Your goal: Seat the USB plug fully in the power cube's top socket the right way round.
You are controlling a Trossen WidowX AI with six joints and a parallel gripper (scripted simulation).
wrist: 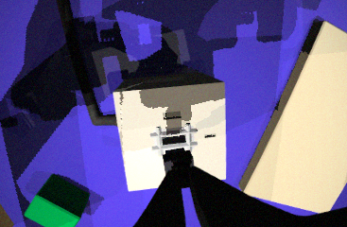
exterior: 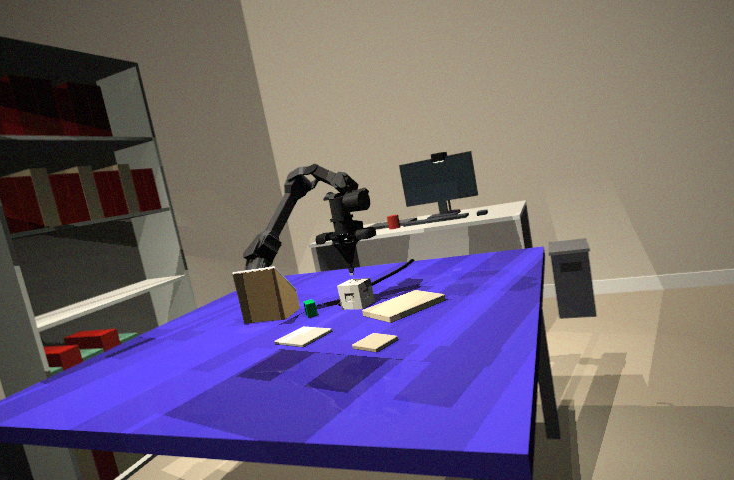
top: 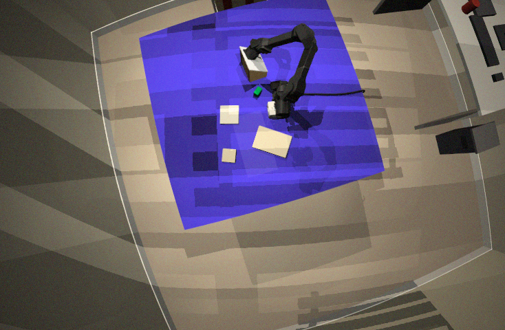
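Note:
The white power cube (top: 271,109) (exterior: 353,288) (wrist: 143,161) stands upright on the table. My gripper (exterior: 351,268) (wrist: 182,176) points down over it, shut on the black USB plug (wrist: 178,161). In the wrist view the dark slot of the top socket, with its silver bracket (wrist: 192,137), shows just beyond the plug. The plug appears raised over the cube top; whether its tip is fully clear of the socket is hard to tell. Which way round it is cannot be told. In the top view the arm hides plug and fingers.
A green block (top: 257,91) (exterior: 310,308) (wrist: 55,203) lies near the cube. A thick cream slab (top: 272,141) (exterior: 404,305) (wrist: 308,123) lies on its other side. Two thin tiles, a brown wedge box (exterior: 260,297) by the arm's base, and a black cable (top: 331,93) (wrist: 78,61) are around.

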